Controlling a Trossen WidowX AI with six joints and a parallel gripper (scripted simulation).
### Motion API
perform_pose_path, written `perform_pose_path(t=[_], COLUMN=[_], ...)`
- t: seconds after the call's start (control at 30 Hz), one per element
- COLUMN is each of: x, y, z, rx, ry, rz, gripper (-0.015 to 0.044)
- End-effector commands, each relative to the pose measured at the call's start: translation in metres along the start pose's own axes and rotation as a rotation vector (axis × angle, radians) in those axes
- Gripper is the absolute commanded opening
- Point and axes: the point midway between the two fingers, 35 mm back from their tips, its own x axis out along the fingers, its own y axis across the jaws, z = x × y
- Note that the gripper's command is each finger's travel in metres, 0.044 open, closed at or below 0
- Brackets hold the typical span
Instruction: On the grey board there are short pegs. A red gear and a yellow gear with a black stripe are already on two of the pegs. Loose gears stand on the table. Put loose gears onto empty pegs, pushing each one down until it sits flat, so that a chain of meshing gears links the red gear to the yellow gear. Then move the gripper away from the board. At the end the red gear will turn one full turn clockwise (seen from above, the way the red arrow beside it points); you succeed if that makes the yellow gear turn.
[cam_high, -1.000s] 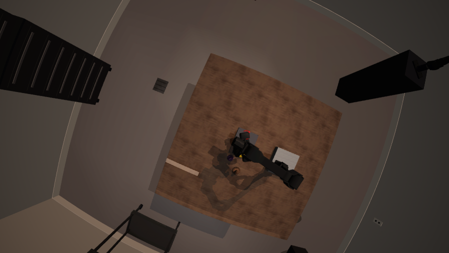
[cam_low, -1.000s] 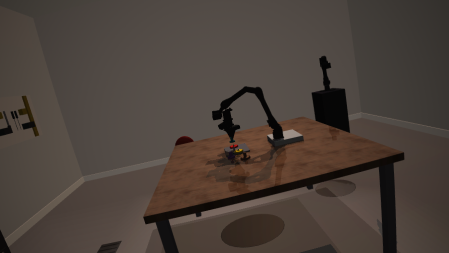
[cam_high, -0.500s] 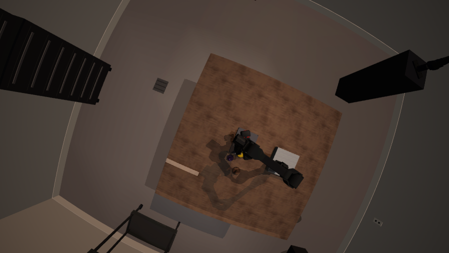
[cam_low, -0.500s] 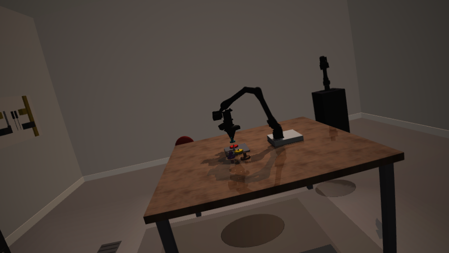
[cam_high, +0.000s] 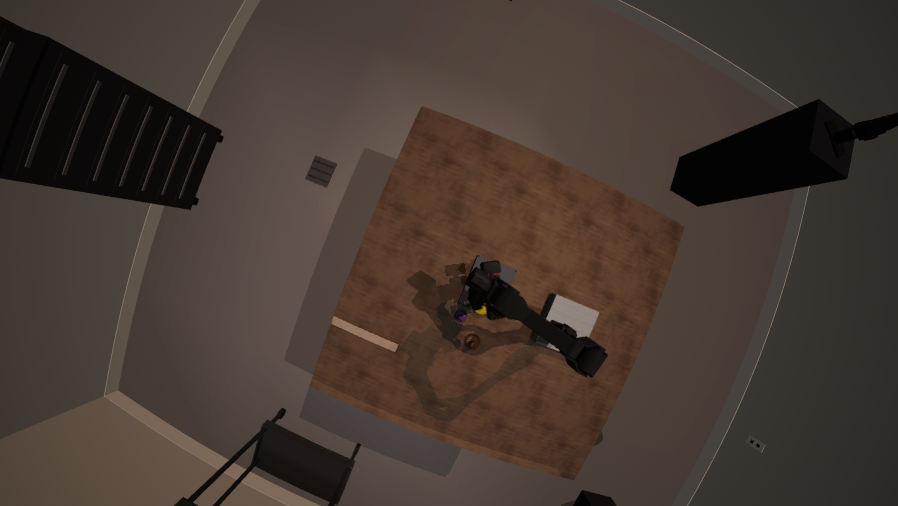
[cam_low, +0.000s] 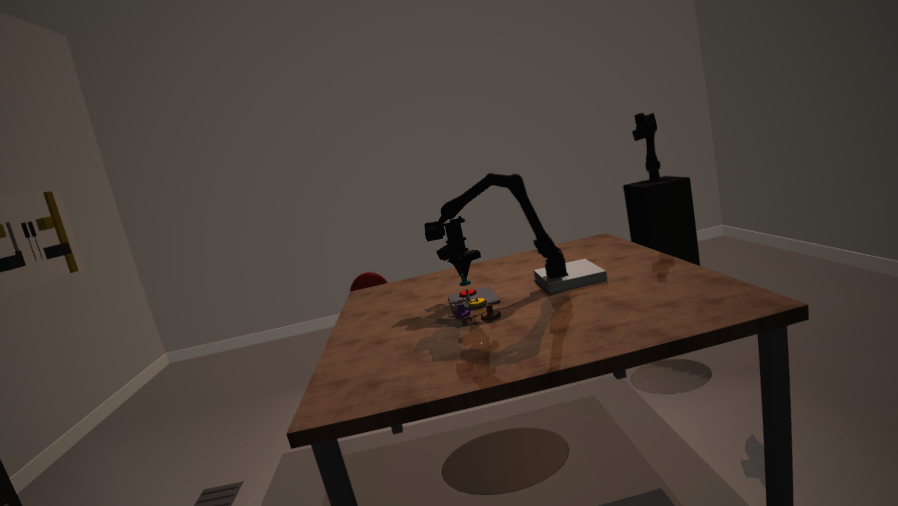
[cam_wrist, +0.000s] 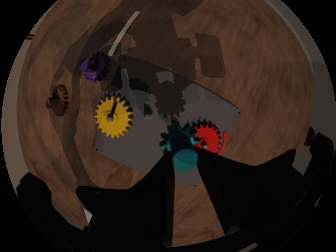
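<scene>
Teal is the gear (cam_low: 464, 282) (cam_wrist: 179, 141) held in the jaws (cam_low: 463, 274) — they pinch it by its round knob, up above the grey board (cam_high: 505, 274) (cam_low: 492, 294) (cam_wrist: 135, 142). Seen from the wrist, the red gear (cam_low: 467, 292) (cam_wrist: 209, 137) is just right of the jaws. The yellow gear (cam_high: 480, 310) (cam_low: 477, 302) (cam_wrist: 120, 116) sits further off, to their left. Past it, off the board, the purple gear (cam_high: 460, 316) (cam_low: 462, 311) (cam_wrist: 98, 67) and brown gear (cam_high: 471, 341) (cam_low: 490, 315) (cam_wrist: 61, 101) stand on the worktop (cam_high: 534, 207) (cam_low: 402, 364) (cam_wrist: 260, 55).

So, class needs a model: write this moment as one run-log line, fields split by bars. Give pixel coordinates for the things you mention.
pincer (cam_low: 464, 276) (cam_wrist: 183, 154): shut on teal gear (cam_low: 465, 282) (cam_wrist: 175, 141) | teal gear: above grey board (cam_low: 492, 295) (cam_wrist: 131, 145), unseated | purple gear (cam_high: 460, 316) (cam_low: 462, 310) (cam_wrist: 96, 67), brown gear (cam_high: 471, 341) (cam_low: 490, 315) (cam_wrist: 61, 101): off board
</scene>
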Motion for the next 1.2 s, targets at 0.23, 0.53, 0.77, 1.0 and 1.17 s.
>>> perform_pose_path(t=[0.23, 0.53, 0.77, 1.0, 1.17], x=[0.014, 0.026, 0.036, 0.047, 0.045], y=[0.0, -0.001, -0.001, 0.0, -0.001], z=[-0.001, -0.001, 0.0, -0.001, -0.001], rx=[-0.189, -0.169, -0.011, 0.164, 0.241], ry=[0.004, 0.004, 0.003, 0.003, 0.003], rz=[-0.003, -0.003, -0.004, -0.004, -0.004], gripper=[0.0, 0.0, 0.0, 0.0, 0.0])
